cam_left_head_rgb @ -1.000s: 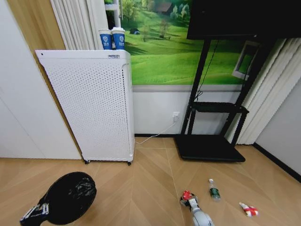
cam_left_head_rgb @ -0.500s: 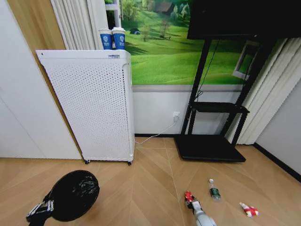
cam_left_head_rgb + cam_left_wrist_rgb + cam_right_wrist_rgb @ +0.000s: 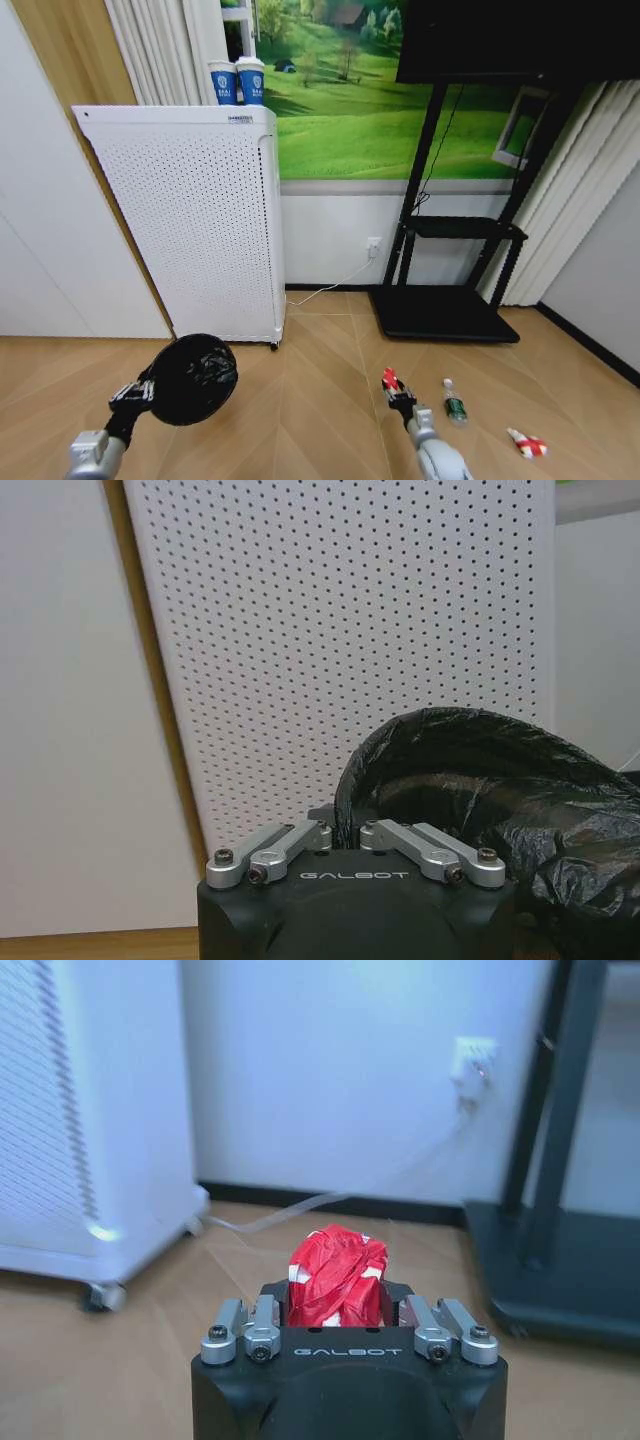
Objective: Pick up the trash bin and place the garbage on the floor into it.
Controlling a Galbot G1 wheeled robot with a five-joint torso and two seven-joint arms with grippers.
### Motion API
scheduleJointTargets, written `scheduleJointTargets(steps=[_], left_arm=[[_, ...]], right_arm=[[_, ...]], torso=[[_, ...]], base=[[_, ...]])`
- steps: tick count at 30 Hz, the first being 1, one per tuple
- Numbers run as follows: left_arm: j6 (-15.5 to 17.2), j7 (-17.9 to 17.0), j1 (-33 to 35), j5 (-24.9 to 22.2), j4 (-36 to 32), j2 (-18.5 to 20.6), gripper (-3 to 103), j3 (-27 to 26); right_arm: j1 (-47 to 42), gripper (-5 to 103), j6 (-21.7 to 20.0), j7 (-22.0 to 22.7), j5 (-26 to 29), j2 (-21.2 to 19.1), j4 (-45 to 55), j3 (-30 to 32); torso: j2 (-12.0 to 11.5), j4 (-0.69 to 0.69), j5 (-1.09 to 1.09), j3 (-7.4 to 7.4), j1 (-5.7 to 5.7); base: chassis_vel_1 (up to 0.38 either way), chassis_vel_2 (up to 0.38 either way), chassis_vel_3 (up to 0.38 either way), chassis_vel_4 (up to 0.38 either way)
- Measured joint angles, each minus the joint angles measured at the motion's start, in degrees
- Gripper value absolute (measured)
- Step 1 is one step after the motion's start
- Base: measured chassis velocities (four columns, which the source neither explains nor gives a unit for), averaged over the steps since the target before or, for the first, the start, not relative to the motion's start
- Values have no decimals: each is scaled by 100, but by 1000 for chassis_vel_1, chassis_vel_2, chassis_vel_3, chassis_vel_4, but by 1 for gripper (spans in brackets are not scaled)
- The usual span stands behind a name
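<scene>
Wooden floor (image 3: pixel 300 420) below, our left hand (image 3: pixel 140 392) grips the bin (image 3: pixel 193 378); our right hand (image 3: pixel 393 390), clamping red garbage (image 3: pixel 338 1275), should swing left over its mouth.

Glossy plastic bin liner (image 3: pixel 195 378) (wood floor (image 3: pixel 310 400))

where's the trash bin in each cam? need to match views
Head view: the trash bin sits lower left, lifted off the floor at the left gripper, in front of the white perforated appliance.
Left wrist view: its bag liner bulges just beyond the gripper body, toward the appliance.
Right wrist view: not in it; there the right gripper holds a red-and-white piece.
Shared landmark: the white perforated appliance.
</scene>
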Motion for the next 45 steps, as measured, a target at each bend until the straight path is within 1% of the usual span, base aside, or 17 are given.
scheduleJointTargets(steps=[1,2,4,5,6,9,10,11,14,15,18,21,24,32,40,42,45], left_arm=[[-22,-105,-350,-308,298,260,7,508],[-22,-105,-350,-308,298,260,7,508],[-25,-253,-812,-751,787,480,7,1238],[-25,-253,-812,-751,787,480,7,1238],[-25,-302,-1008,-871,981,534,7,1499],[-70,-376,-1752,-1099,1593,621,7,2303],[-107,-385,-1982,-1147,1730,636,7,2548],[-107,-385,-1982,-1147,1730,636,7,2548],[-158,-281,-2688,-1360,1981,606,7,3419],[-158,-281,-2688,-1360,1981,606,7,3419],[-129,-275,-3144,-1505,2077,557,7,3973],[-79,-213,-3824,-1686,2286,463,7,4845],[-30,-183,-4038,-1730,2323,311,7,5228],[248,-195,-3565,-1978,1626,104,7,5691],[342,23,-3008,-1838,1096,238,7,5485],[341,49,-2946,-1819,1080,276,7,5371],[330,92,-2799,-1807,1021,366,7,5095]], right_arm=[[-232,47,106,-72,2,-20,467,2],[-232,47,106,-72,2,-20,467,2],[-552,47,321,-208,-46,-108,1008,-31],[-552,47,321,-208,-46,-108,1008,-31],[-684,47,415,-307,-84,-138,1205,-34],[-1145,47,661,-649,-184,-159,1733,-16],[-1254,47,730,-735,-237,-140,1845,-19],[-1254,47,730,-735,-237,-140,1845,-19],[-1465,47,942,-929,-499,-48,1973,-106],[-1465,47,942,-929,-499,-48,1973,-106],[-1531,47,988,-948,-640,-9,2003,-204],[-1571,47,984,-907,-1019,40,2014,-515],[-1533,47,988,-894,-1151,78,1898,-698],[-1310,47,973,-876,-1310,224,1439,-1005],[-1172,44,865,-757,-1399,303,1158,-1201],[-1173,49,851,-751,-1399,292,1166,-1198],[-1172,65,845,-694,-1401,250,1166,-1170]], torso=[[0,-3,11,-1,0],[0,-3,11,-1,0],[0,-4,-2,0,1],[0,-4,-2,0,1],[0,-2,7,-1,0],[0,-2,0,0,0],[0,-2,6,-1,0],[0,-2,6,-1,0],[0,-2,5,0,0],[0,-2,5,0,0],[1,-2,7,-1,0],[0,-3,7,-1,0],[1,-4,6,0,0],[1,0,6,-1,0],[1,0,5,-1,0],[1,-2,4,-1,0],[1,-1,5,-1,0]], base=[[0,0,0,0],[0,0,0,0],[0,0,0,0],[0,0,0,0],[0,0,0,0],[0,0,0,0],[0,0,0,0],[0,0,0,0],[0,0,0,0],[0,0,0,0],[0,0,0,0],[0,0,0,0],[0,0,0,0],[0,0,0,0],[0,0,0,0],[0,0,0,0],[0,0,0,0]])
